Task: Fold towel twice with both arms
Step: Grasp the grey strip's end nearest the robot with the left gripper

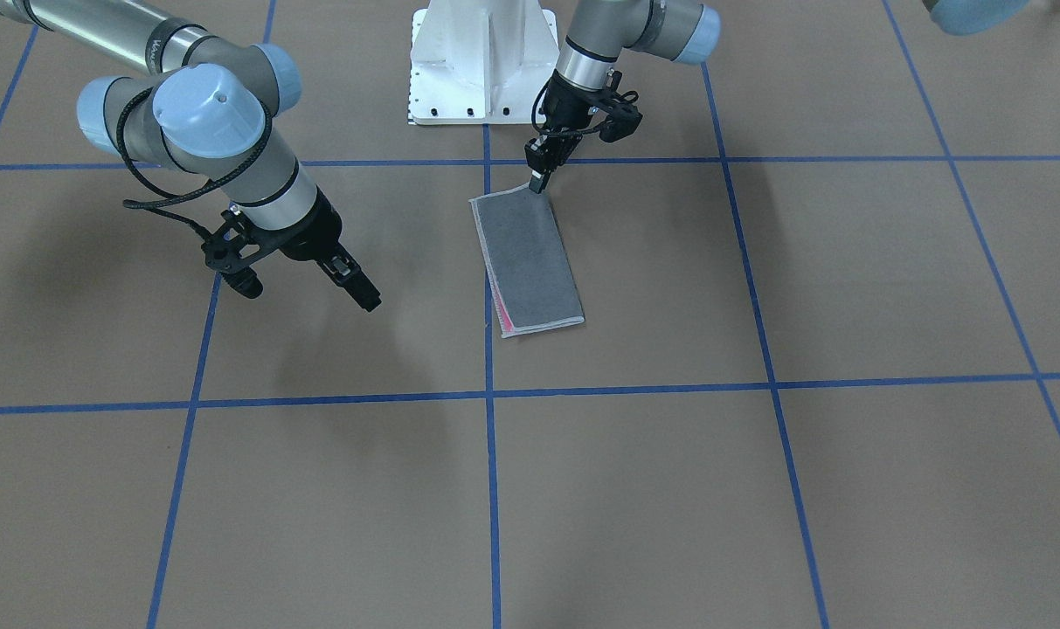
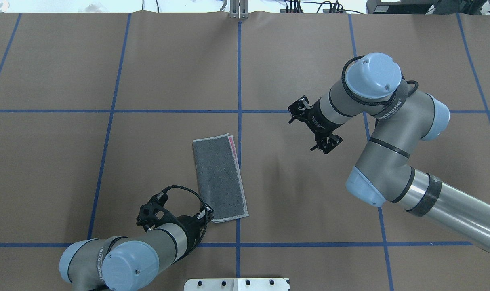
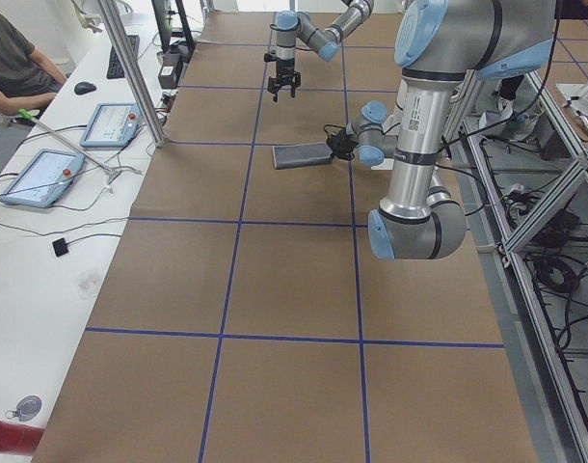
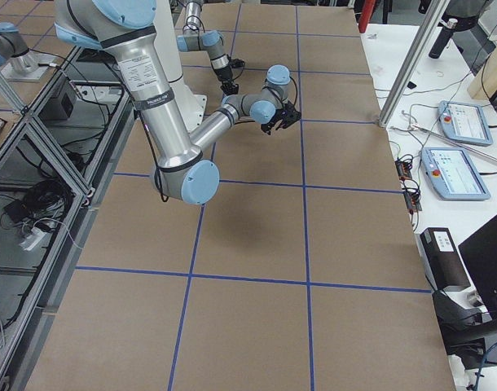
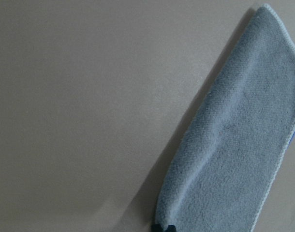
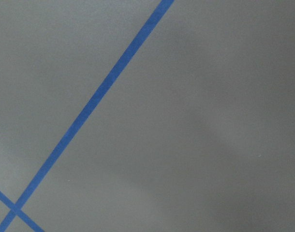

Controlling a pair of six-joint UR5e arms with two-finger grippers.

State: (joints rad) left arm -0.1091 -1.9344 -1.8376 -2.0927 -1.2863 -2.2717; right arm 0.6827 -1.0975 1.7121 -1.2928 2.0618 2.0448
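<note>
Brown paper with blue tape lines covers the bench (image 1: 757,489). On it, near the middle, lies the towel (image 1: 530,262), folded once, grey side up. The left claw (image 1: 540,182) pinches its near corner. The right claw (image 1: 368,297) hangs apart, wide open and empty. Both should grab one short end and lay it evenly over the other.

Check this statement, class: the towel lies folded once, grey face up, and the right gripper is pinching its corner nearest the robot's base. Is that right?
Wrong arm. In the exterior front-facing view the left gripper is at the corner of the towel nearest the base; the right gripper hangs apart over bare table. The rest holds: folded once, grey face up.
</note>
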